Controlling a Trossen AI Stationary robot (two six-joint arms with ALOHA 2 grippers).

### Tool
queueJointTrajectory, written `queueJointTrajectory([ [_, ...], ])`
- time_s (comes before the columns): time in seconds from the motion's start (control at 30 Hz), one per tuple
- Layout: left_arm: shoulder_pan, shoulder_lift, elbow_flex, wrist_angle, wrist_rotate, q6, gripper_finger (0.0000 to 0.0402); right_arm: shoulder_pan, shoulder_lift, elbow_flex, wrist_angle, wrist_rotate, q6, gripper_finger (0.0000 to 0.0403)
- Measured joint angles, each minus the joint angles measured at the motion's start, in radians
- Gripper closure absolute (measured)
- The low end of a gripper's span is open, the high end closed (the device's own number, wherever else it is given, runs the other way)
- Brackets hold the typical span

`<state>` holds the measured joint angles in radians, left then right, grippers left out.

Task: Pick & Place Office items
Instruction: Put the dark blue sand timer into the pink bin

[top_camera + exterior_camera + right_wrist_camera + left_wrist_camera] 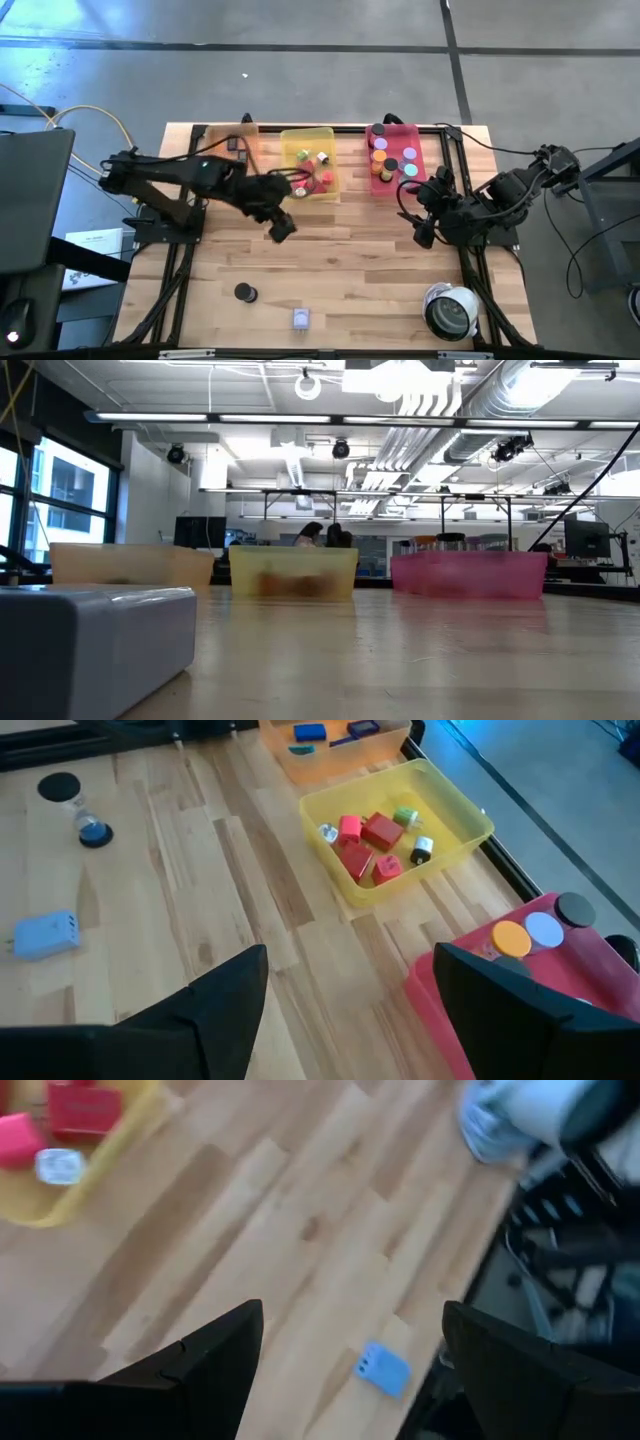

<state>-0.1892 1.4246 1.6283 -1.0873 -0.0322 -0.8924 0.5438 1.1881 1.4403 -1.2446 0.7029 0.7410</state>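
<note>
- Wooden table [340, 260] carries three trays along its far edge; cubes [368, 842] lie in the yellow tray [330, 133], sand timers in the pink tray [412, 130].
- Left gripper [283, 228] hangs mid-table, fingers spread, empty.
- Right gripper [424, 236] hovers beside the pink tray, fingers spread, empty.
- Black-capped sand timer and lavender block [302, 319] sit near the front edge.

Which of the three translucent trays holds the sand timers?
The pink tray, nearest the right arm; it holds the sand timers. The yellow tray holds cube-like pieces.

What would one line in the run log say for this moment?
left tool: open, empty, above bare table | right tool: open, empty, near pink tray | loose on table: black-capped sand timer, lavender block
</note>
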Motion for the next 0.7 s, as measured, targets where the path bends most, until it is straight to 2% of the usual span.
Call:
queueJointTrajectory([
  [0.4, -0.296, 0.000, -0.002, -0.004, 0.018, -0.003, 0.0101, -0.010, 0.014, 0.000, 0.097, 0.061, 0.052, 0.0128],
  [0.47, -0.336, -0.004, -0.002, -0.009, 0.064, -0.075, 0.0101, -0.020, 0.026, 0.000, 0.132, 0.046, 0.056, 0.0128],
  [0.57, -0.393, -0.021, -0.002, -0.013, 0.186, -0.169, 0.0101, -0.027, 0.047, 0.000, 0.157, 0.018, 0.086, 0.0128],
  [0.7, -0.493, -0.026, 0.000, -0.071, 0.174, -0.230, 0.0101, -0.029, 0.089, 0.000, 0.169, -0.014, 0.129, 0.0128],
])
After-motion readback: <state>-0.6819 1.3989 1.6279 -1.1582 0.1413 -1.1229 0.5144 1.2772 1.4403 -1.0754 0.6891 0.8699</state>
